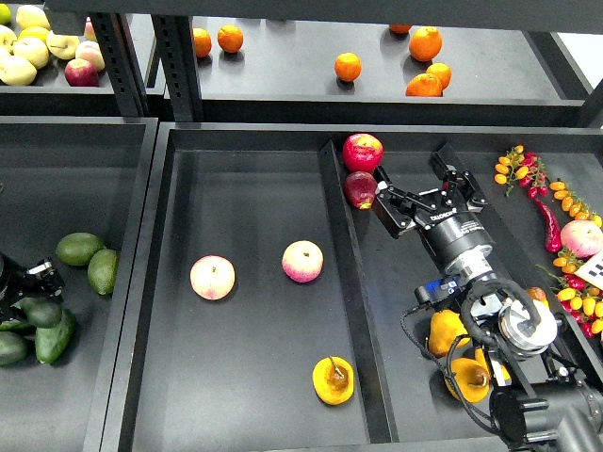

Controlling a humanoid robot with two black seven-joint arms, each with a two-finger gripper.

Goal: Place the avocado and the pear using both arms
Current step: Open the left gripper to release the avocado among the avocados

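Black trays everywhere; pear (334, 380) already parked by the middle tray's near edge, right end effector (424, 188) fingers apart, empty. Left end effector (38, 280) over the avocados (42, 325), can't tell its grip.

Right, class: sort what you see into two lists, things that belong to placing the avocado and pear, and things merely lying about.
Job:
- pear in the middle tray
- avocado at the left gripper
- right gripper, fingers open

Lying about:
- two peaches
- red apples
- oranges
- chili peppers

Black jointed arm (459, 247), black cables, white lettering
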